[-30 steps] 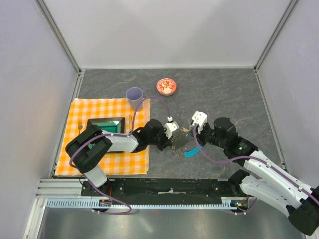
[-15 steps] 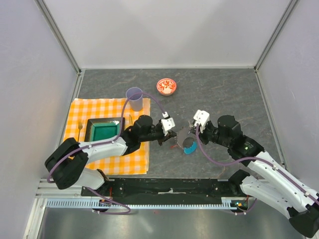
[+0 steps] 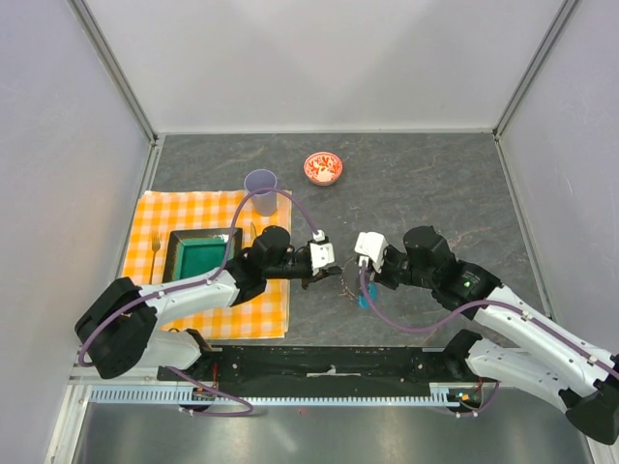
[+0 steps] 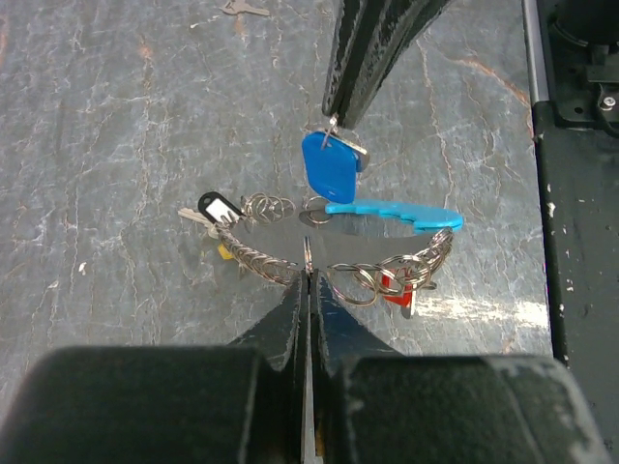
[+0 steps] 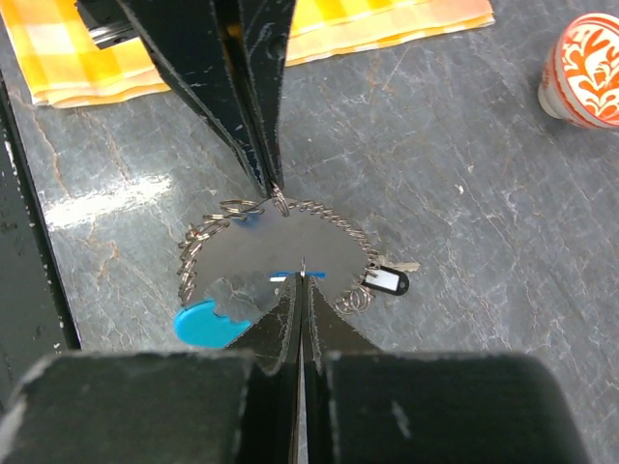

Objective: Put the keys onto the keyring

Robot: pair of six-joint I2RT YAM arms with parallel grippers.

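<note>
Metal keyring (image 4: 392, 215) pinched tight in my left gripper (image 4: 308, 275). Right gripper (image 4: 336, 121) clamps blue key (image 4: 332, 166) just ahead. Next, probably: thread it on.

On my overhead feed, an orange-and-white checked cloth (image 3: 155, 213) lies on the left of the grey stone-patterned tabletop (image 3: 435, 184). A dark square tray with a green bottom (image 3: 201, 254) sits on it, with a fork (image 3: 155, 246) just beside its left edge. A lilac cup (image 3: 260, 187) stands at the cloth's far right corner. A red-and-white patterned bowl (image 3: 323, 168) sits farther right.
</note>
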